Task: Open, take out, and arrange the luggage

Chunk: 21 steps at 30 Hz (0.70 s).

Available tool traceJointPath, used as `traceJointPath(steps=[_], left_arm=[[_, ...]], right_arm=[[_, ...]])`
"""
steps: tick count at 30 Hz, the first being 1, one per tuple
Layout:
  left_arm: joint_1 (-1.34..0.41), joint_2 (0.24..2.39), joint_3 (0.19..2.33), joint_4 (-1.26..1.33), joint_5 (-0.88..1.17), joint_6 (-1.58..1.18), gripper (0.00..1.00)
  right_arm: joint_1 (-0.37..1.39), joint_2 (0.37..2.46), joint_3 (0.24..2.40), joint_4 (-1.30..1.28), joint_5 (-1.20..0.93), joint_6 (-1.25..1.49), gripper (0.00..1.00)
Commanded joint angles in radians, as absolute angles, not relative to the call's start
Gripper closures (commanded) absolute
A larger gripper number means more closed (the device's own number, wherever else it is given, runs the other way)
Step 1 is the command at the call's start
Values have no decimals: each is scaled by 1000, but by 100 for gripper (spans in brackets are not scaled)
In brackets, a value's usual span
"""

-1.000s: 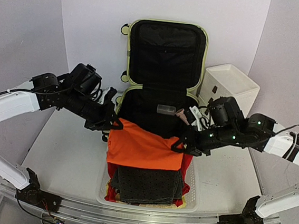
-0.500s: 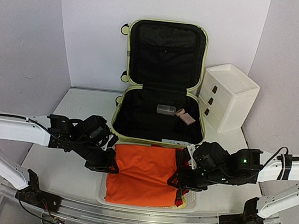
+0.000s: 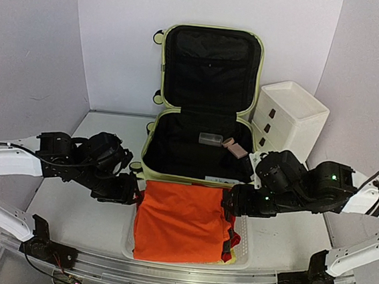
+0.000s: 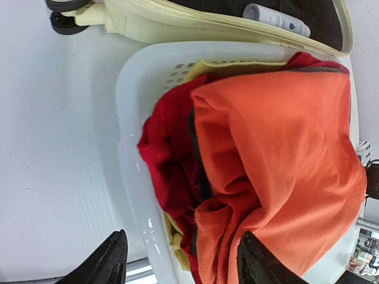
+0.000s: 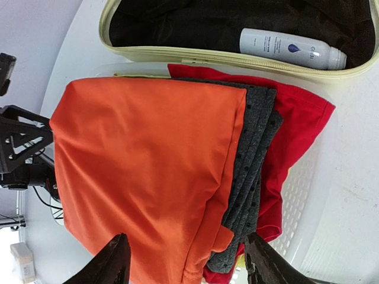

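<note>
The luggage (image 3: 210, 63), a pale yellow-green suitcase, lies open at the back with its lid upright and black lining showing. Its rim runs along the top of both wrist views (image 4: 177, 26) (image 5: 237, 56). An orange cloth (image 3: 178, 221) lies spread over a pile of clothes in the white basket (image 3: 244, 253) in front of it. My left gripper (image 3: 133, 196) hovers open at the cloth's left edge, and my right gripper (image 3: 226, 203) hovers open at its right edge. Neither left gripper (image 4: 183, 263) nor right gripper (image 5: 188, 263) has anything between its fingers.
A white three-drawer box (image 3: 289, 121) stands right of the suitcase. Inside the suitcase lie a white bottle (image 5: 290, 50), a small clear container (image 3: 210, 139) and a pinkish item (image 3: 234, 148). Under the orange cloth are a grey dotted garment (image 5: 254, 160), red cloth (image 4: 172, 160) and yellow cloth (image 4: 174, 239).
Both grippers carried the orange cloth down onto the basket pile, covering the grey garment, then opened and let it go. Both arms have drawn slightly outward.
</note>
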<state>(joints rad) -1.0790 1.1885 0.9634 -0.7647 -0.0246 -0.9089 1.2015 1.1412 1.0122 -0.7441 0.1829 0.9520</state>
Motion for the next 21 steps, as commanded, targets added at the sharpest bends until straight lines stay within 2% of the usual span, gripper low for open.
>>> traceJointPath(steps=[1, 3, 7, 12, 15, 18, 21], left_arm=[[-1075, 1164, 1019, -895, -147, -885, 39], [-1075, 1165, 1031, -899, -111, -835, 45], [-1076, 1143, 1090, -873, 36, -742, 70], [-1076, 1062, 1064, -632, 274, -691, 87], [-1077, 1076, 1003, -497, 380, -720, 100], [-1077, 1132, 944, -395, 473, -742, 100], [-1077, 1166, 846, -249, 505, -790, 100]], right_arm=[[1203, 1212, 1085, -836, 237, 890, 41], [1203, 1246, 1110, -829, 202, 867, 55], [1203, 1289, 1153, -779, 99, 813, 77], [1203, 1262, 1072, -542, -149, 787, 96], [1203, 1266, 958, -254, -339, 828, 100], [1204, 1296, 847, -29, -422, 901, 100], [1204, 1324, 764, 91, -425, 935, 100]])
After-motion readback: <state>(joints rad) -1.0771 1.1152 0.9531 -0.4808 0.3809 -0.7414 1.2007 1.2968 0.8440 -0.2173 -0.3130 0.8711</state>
